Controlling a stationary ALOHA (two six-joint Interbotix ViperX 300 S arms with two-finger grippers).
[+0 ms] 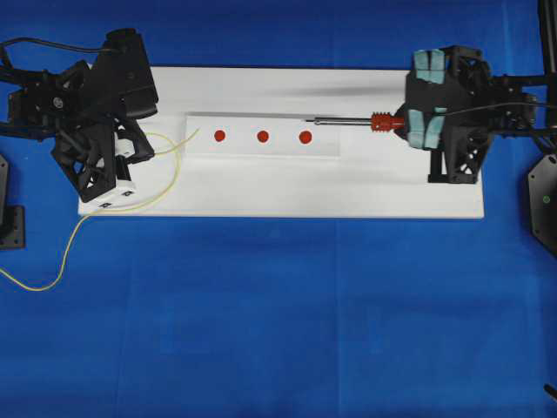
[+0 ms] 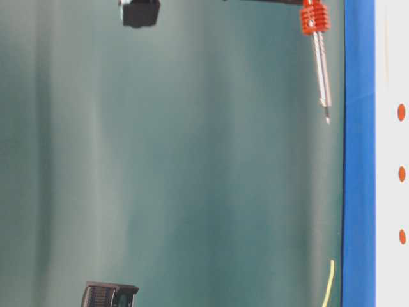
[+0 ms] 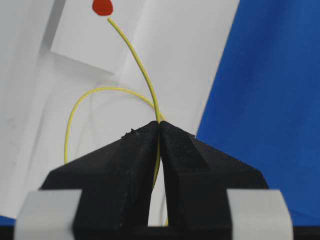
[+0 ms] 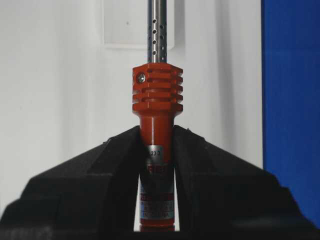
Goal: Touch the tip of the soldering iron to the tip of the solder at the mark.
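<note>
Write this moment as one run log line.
left gripper: shut on solder | right gripper: shut on soldering iron | tips: apart, iron above white board

Nothing btwn soldering iron (image 1: 348, 121) tip & solder (image 1: 190, 139) tip, strip (image 1: 261, 148) bare

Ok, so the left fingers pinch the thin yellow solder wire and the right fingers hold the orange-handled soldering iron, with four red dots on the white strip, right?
Not quite: the overhead view shows three red dots on the white strip, not four. The rest holds: the left fingers pinch the thin yellow solder wire, and the right fingers hold the orange-handled soldering iron.
</note>
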